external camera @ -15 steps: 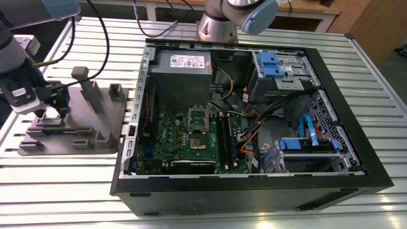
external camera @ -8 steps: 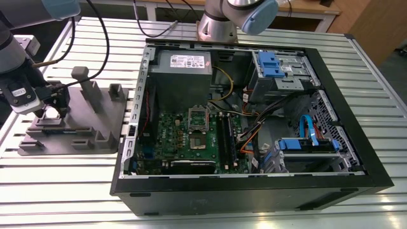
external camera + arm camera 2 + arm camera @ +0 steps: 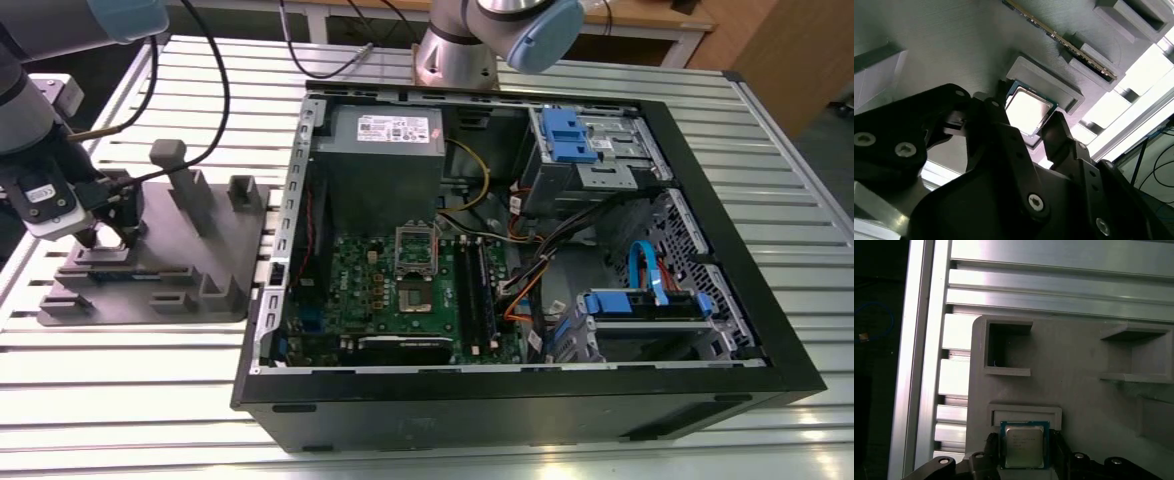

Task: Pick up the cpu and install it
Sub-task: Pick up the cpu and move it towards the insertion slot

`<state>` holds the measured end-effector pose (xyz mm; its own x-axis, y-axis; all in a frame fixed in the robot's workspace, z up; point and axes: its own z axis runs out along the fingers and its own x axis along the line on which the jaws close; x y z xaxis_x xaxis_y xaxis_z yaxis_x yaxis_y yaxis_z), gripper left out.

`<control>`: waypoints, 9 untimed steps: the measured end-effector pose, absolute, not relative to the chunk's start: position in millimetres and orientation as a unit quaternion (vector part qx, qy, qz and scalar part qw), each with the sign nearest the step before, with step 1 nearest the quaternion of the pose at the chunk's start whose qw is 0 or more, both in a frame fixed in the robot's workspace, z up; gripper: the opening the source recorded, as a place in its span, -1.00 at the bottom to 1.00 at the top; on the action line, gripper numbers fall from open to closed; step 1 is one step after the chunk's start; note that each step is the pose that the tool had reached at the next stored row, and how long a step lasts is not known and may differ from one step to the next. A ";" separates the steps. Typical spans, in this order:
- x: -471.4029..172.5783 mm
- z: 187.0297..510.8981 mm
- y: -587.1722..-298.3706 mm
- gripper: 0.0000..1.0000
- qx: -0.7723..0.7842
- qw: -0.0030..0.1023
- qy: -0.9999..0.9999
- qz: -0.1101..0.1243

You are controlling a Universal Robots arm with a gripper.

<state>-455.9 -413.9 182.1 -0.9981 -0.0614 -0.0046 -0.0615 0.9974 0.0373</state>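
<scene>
The cpu (image 3: 1024, 445) lies flat in its shallow recess on the grey holder (image 3: 200, 255), which stands on the slatted table (image 3: 134, 380) to the exterior view's left of the open case (image 3: 534, 405). The gripper (image 3: 1028, 117) is down over it, its fingers (image 3: 1061, 135) closed narrowly against two opposite edges.

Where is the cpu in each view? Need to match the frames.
Exterior view: too small to tell; the gripper is over the grey holder on the exterior view's left.
Second wrist view: cpu lies in a holder pocket, right at the gripper's tip.
First wrist view: cpu in the same pocket, next to its raised lip.
Shared landmark: the grey holder.
</scene>
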 end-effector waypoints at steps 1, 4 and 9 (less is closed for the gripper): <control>-455.9 182.1 -413.9 0.04 -0.031 0.002 0.999 0.019; -455.9 182.1 -413.9 0.04 -0.031 0.002 0.999 0.019; -455.9 182.0 -413.9 -0.06 -0.031 0.002 0.999 0.019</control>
<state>-455.9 -413.9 182.0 -0.9981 -0.0614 -0.0047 -0.0615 0.9974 0.0373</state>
